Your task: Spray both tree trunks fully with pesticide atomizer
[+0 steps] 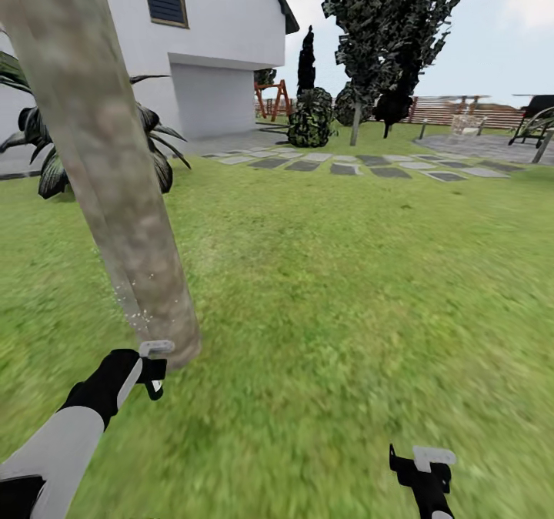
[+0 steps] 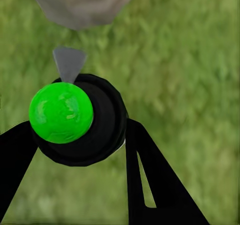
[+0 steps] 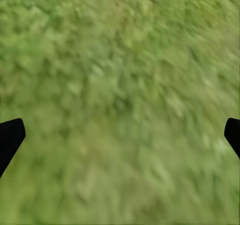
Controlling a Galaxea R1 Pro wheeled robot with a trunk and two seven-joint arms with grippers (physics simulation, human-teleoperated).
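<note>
Holding the pesticide atomizer [image 2: 80, 120] clamped in my left gripper [image 1: 154, 373], I have it at about eight o'clock in the head view, just beside the foot of the tree trunk [image 1: 115, 188]. Through the left wrist camera the atomizer is a round black body with a bright green ball on it and a grey nozzle pointing toward the trunk's base [image 2: 82, 5], my two dark fingers [image 2: 150, 175] pressed against its sides. The trunk leans up toward eleven o'clock, mottled grey-tan, and a scatter of pale pesticide [image 1: 135, 303] specks dots its lower part near the nozzle. My right gripper [image 1: 423, 469] hangs at five o'clock over bare grass [image 1: 346, 311], spread wide with nothing between the fingertips [image 3: 10, 137]; the right wrist camera sees them at opposite edges above blurred lawn. Farther off at one o'clock stands a second tall tree [image 1: 385, 26] with dark blocky foliage, beyond a row of grey stepping slabs [image 1: 346, 166]. A white house [image 1: 215, 41] rises at eleven o'clock, and a brown slatted fence [image 1: 454, 111] runs at two o'clock
</note>
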